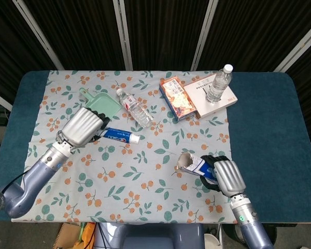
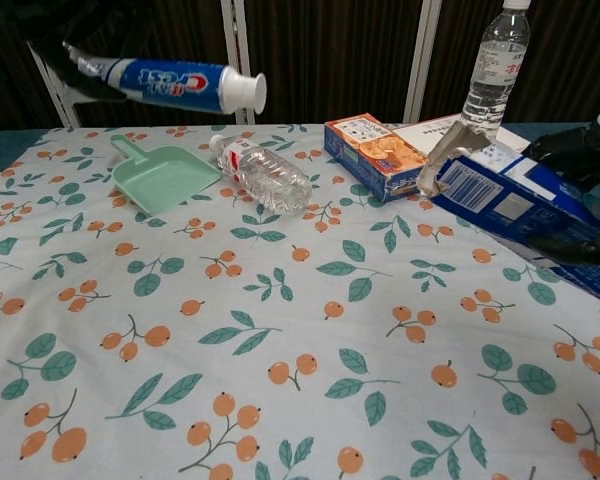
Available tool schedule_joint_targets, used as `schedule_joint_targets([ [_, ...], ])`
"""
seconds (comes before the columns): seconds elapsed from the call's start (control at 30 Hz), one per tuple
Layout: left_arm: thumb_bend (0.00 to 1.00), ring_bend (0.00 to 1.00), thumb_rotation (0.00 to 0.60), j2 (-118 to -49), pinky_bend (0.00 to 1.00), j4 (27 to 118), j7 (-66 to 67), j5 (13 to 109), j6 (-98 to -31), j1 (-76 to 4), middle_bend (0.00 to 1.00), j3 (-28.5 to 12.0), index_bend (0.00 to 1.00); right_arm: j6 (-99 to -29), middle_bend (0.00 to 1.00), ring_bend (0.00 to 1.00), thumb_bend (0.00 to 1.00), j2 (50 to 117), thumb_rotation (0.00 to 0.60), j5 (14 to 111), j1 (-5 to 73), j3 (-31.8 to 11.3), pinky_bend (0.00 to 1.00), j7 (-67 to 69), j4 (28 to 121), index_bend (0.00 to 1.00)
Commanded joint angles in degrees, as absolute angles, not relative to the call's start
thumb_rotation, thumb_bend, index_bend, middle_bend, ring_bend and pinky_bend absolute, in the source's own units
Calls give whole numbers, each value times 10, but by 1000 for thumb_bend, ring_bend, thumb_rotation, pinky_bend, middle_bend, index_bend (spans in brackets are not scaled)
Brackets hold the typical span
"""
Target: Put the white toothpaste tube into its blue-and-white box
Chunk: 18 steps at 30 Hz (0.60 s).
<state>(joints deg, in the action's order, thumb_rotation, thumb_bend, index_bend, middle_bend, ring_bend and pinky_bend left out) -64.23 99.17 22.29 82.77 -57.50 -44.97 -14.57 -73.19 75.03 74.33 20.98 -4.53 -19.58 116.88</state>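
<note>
My left hand [image 1: 84, 126] grips the toothpaste tube [image 1: 120, 136] by its tail and holds it up off the cloth, cap pointing right. In the chest view the tube [image 2: 178, 84] hangs high at the upper left, above the green scoop. My right hand [image 1: 225, 176] holds the blue-and-white box [image 1: 194, 164] at the lower right, its torn open end facing left toward the tube. The box [image 2: 505, 195] shows tilted in the chest view, open flaps at its left end, with the dark fingers [image 2: 592, 190] wrapped around its right part.
A green scoop [image 1: 101, 107] and a lying water bottle [image 1: 135, 107] sit just behind the tube. An orange snack box [image 1: 175, 97], a white book [image 1: 210, 96] and an upright bottle [image 1: 218, 83] stand at the back right. The floral cloth [image 1: 140, 171] covers the blue table.
</note>
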Motion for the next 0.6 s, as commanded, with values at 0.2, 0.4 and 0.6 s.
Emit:
schedule_joint_targets([
  [0.2, 486, 704, 600, -595, 738, 1035, 224, 824, -533, -498, 779, -185, 739, -711, 496, 464, 355, 788, 600, 708, 255, -91, 356, -263, 1189, 405],
  [0.4, 486, 704, 600, -573, 739, 1040, 236, 805, -501, -522, 779, -195, 738, -709, 496, 464, 355, 819, 600, 641, 284, -122, 357, -314, 1187, 405],
  [0.6, 486, 704, 600, -554, 738, 1050, 265, 806, -478, -542, 780, -193, 738, -720, 496, 465, 355, 840, 600, 606, 296, -128, 357, -341, 1164, 405],
])
